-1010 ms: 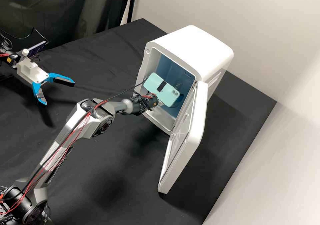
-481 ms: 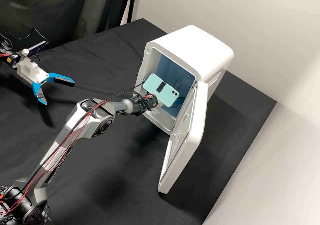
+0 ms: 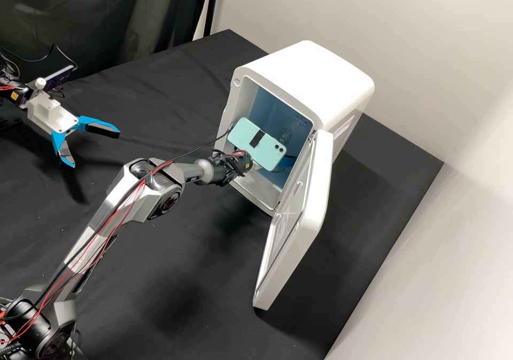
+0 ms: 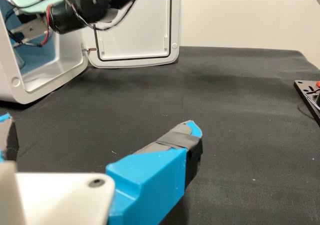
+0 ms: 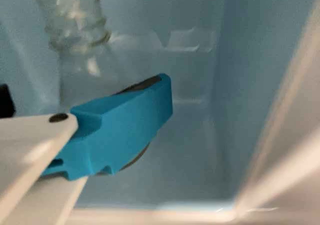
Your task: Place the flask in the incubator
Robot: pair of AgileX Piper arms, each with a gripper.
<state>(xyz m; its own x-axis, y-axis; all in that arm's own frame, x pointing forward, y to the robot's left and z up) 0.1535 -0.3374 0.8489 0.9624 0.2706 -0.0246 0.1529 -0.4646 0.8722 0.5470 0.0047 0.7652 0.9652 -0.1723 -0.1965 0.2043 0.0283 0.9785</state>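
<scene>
While the flask stood inside the incubator at far right, the right gripper hung unclenched near it (release seemingly done), so the next move called for backing straight out, clear of the door.

Black cloth-covered bench; dark curtain behind; white wall at right.
</scene>
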